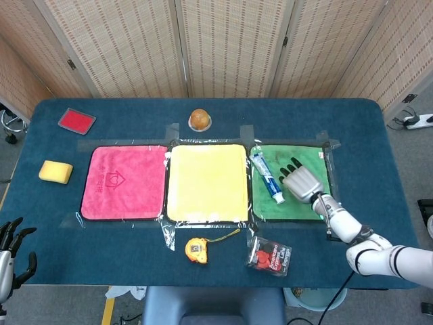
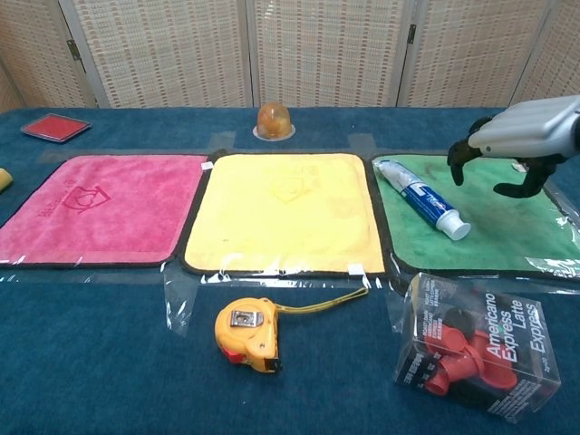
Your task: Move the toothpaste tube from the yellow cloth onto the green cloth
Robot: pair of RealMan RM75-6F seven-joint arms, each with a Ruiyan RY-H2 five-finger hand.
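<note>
Blue surface (image 1: 203, 271) carries three cloths; the toothpaste tube (image 2: 422, 198) lies on the green cloth (image 2: 507, 231), off the yellow cloth (image 2: 281, 213). Right hand (image 2: 517, 145) hovers beside it, released, fingers apart; left hand (image 1: 10, 247) idle, open

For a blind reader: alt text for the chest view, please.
A toothpaste tube lies on the green cloth, with the right hand open above it, apart. The yellow cloth beside it is bare.
</note>
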